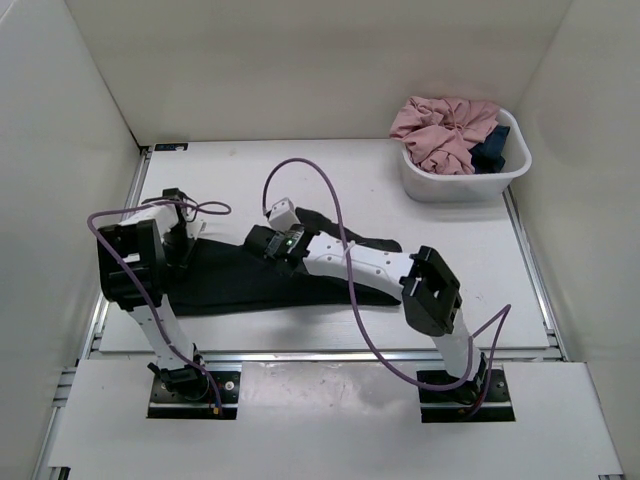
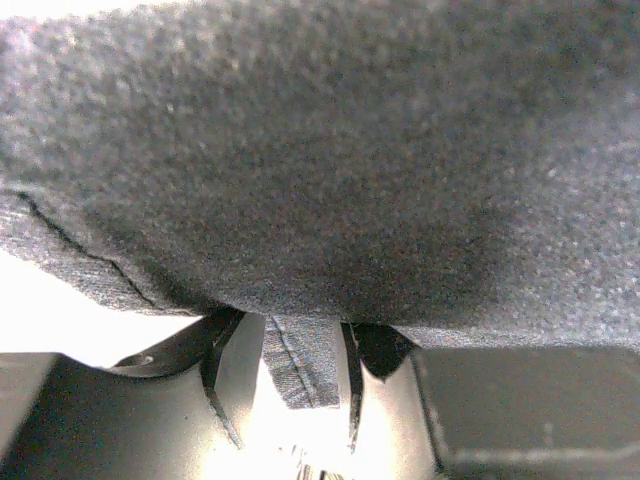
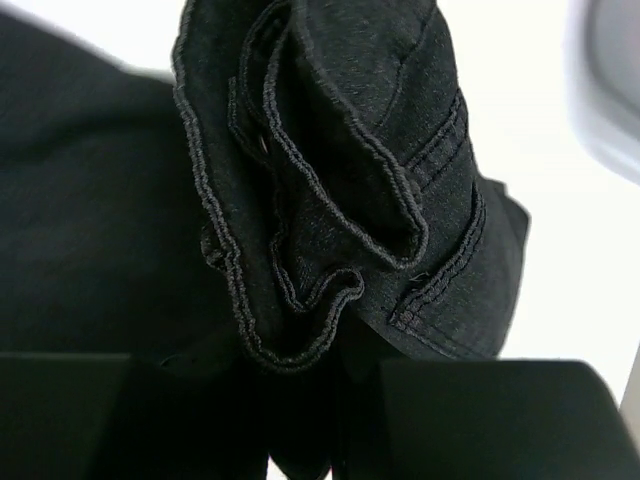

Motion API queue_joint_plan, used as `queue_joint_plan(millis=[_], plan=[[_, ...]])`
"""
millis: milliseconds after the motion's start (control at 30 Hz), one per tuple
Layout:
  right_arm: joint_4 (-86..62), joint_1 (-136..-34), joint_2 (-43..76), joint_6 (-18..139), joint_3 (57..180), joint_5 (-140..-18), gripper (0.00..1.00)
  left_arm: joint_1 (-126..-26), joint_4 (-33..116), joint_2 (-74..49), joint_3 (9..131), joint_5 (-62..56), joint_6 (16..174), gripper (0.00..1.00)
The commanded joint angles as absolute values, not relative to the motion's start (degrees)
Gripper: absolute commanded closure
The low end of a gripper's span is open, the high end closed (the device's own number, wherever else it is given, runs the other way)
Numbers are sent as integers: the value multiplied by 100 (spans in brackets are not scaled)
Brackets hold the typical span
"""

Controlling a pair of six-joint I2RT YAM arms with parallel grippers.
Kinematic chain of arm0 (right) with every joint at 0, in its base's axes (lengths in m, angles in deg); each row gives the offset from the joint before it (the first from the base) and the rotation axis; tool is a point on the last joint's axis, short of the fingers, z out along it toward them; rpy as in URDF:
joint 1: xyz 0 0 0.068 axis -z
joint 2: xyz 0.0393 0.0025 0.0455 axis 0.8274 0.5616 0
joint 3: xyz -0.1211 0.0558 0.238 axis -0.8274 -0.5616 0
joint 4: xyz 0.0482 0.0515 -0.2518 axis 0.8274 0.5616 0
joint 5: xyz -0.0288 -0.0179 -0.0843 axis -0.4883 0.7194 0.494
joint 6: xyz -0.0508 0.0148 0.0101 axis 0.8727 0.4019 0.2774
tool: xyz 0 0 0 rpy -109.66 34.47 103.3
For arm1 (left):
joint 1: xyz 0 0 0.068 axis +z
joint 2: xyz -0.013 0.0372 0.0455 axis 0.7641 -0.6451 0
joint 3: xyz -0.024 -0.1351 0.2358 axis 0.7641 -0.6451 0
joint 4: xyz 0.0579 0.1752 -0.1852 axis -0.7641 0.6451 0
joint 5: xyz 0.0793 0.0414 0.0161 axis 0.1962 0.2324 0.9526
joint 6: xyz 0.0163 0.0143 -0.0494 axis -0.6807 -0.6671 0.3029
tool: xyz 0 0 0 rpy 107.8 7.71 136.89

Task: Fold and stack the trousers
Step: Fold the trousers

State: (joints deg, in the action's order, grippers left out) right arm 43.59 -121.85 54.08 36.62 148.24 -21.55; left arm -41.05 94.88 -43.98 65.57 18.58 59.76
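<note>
The black trousers (image 1: pixel 240 278) lie spread across the table between the two arms. My left gripper (image 1: pixel 180 240) sits at their left end, part open around a strip of the fabric (image 2: pixel 300 365) that hangs between its fingers, with more cloth (image 2: pixel 330 170) draped just ahead. My right gripper (image 1: pixel 285 243) is at the trousers' upper middle, shut on a bunched, hemmed fold of the trousers (image 3: pixel 330 230) that stands up from its jaws. The fingertips of both grippers are hidden by cloth.
A white tub (image 1: pixel 470 178) stands at the back right, holding a pink garment (image 1: pixel 440 130) and a small dark blue cloth (image 1: pixel 495 148). White walls enclose the table on three sides. A purple cable (image 1: pixel 320 185) loops above the right arm.
</note>
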Motion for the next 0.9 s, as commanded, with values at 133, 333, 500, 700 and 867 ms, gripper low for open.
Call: queue_joint_plan(millis=[133, 333, 500, 700, 867], plan=[[4008, -12245, 5436, 3662, 14866, -3017, 100, -4332, 9392, -4614, 6793, 1411, 6272, 56], [3884, -12298, 5999, 4784, 15392, -4378, 39, -4332, 9444, -4719, 6908, 1472, 6325, 53], [2842, -12298, 4903, 5288, 15007, -4784, 11, -4332, 9444, -4509, 6960, 1692, 6211, 52], [2687, -11737, 3539, 5089, 14401, -4872, 13, -4332, 9645, -4202, 7390, 1991, 6044, 47], [2953, -10752, 3021, 4875, 12917, -5521, 22, -4332, 9997, -3833, 8155, 2114, 5737, 44]])
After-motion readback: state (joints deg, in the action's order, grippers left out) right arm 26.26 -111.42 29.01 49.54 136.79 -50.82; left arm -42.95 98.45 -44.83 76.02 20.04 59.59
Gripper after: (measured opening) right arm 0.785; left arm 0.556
